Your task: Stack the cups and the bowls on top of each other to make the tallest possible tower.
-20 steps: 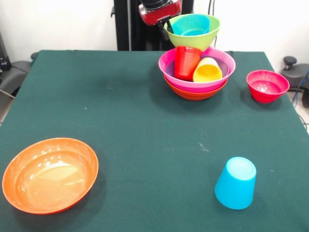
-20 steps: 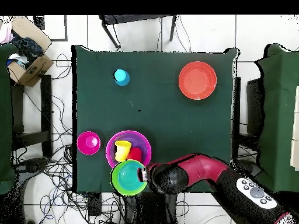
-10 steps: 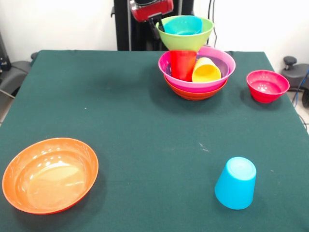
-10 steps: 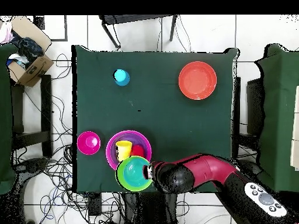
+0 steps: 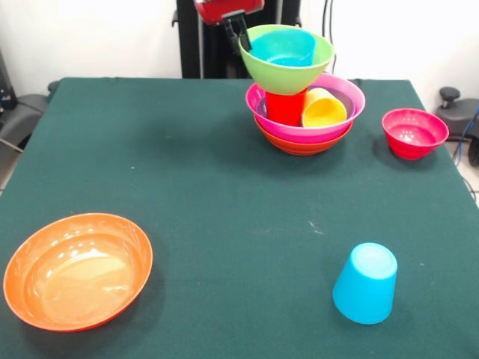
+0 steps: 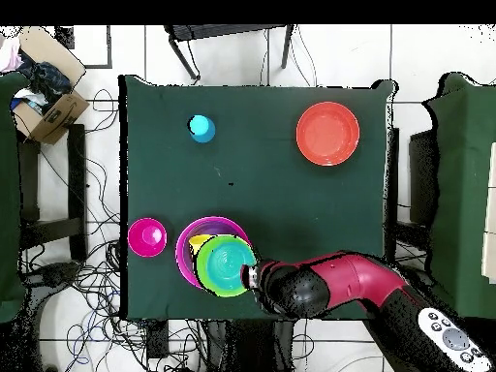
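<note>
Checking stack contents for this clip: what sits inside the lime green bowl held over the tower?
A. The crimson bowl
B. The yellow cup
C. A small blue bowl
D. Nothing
C: a small blue bowl is nested in the lime green bowl, while the yellow cup lies in the magenta bowl below and the crimson bowl stands apart on the table.

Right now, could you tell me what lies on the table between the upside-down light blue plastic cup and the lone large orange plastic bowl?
Nothing: both views show bare green cloth between the light blue cup and the orange bowl.
</note>
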Robot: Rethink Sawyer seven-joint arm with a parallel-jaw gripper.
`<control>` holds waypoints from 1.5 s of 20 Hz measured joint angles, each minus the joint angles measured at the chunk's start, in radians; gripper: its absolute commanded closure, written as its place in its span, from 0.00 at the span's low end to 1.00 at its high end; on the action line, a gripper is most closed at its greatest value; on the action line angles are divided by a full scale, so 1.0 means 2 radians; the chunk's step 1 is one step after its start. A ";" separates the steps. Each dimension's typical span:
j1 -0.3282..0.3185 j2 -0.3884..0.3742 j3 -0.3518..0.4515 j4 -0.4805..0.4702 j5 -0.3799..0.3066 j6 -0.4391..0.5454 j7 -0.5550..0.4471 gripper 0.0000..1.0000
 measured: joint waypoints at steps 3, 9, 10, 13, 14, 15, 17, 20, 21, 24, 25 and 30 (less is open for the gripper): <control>0.000 -0.006 0.003 0.000 0.005 0.000 0.000 1.00; 0.000 -0.012 0.004 0.000 0.014 0.000 0.000 1.00; 0.000 -0.012 0.004 0.000 0.014 0.000 0.000 1.00; 0.000 -0.012 0.004 0.000 0.014 0.000 0.000 1.00; 0.000 -0.012 0.004 0.000 0.014 0.000 0.000 1.00; 0.000 -0.012 0.004 0.000 0.014 0.000 0.000 1.00; 0.000 -0.011 0.004 0.000 0.014 0.000 0.000 1.00; 0.001 -0.009 0.004 0.000 0.014 0.000 0.000 1.00; 0.003 -0.008 0.004 0.000 0.014 0.000 0.000 1.00; 0.003 -0.008 0.004 0.000 0.014 0.000 0.000 1.00; 0.003 -0.008 0.004 0.000 0.014 0.000 0.000 1.00; 0.004 -0.008 0.004 0.000 0.014 0.000 0.000 1.00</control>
